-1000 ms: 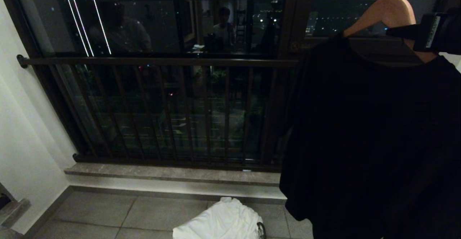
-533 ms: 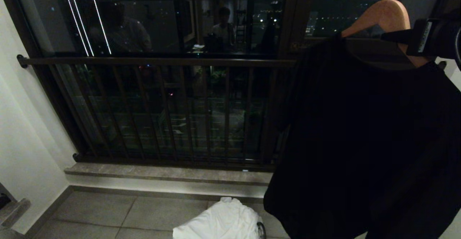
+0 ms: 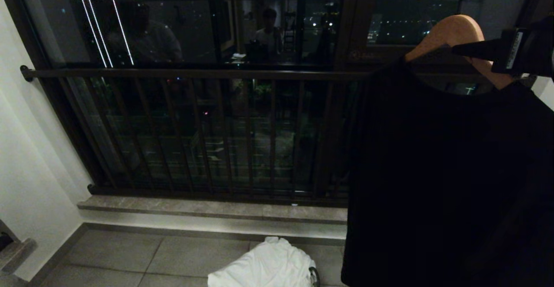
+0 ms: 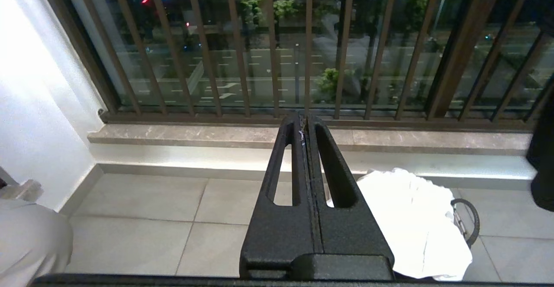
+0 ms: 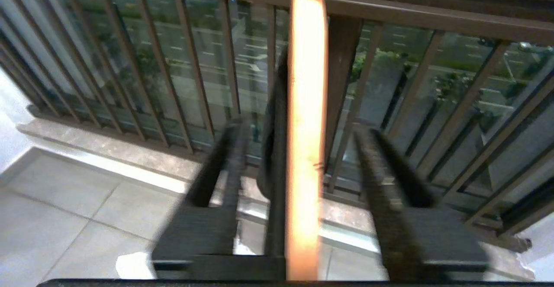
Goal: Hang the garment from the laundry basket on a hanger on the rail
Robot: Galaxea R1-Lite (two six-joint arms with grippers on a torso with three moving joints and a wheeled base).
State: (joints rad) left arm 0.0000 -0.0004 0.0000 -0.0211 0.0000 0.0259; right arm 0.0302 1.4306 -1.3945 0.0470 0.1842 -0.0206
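A black garment (image 3: 441, 170) hangs on a wooden hanger (image 3: 454, 29) at the right, and the hanger's thin hook runs up out of the head view. The rail is out of view. My right gripper (image 3: 465, 49) is open at the hanger's neck. In the right wrist view its fingers (image 5: 233, 148) stand apart on either side of the hanger (image 5: 305, 105) without touching it. The laundry basket (image 3: 314, 276) sits on the floor below, mostly covered by white cloth (image 3: 264, 265). My left gripper (image 4: 305, 120) is shut, empty and parked above the floor.
The dark brown balcony railing (image 3: 194, 74) with vertical bars spans the window behind the garment. A stone sill (image 3: 207, 207) runs under it. A white wall (image 3: 26, 170) closes the left side. People are reflected in the glass.
My right gripper's fingers have opened off the hanger. The hanger with the garment has sunk a little and shifted left, and the garment has swung.
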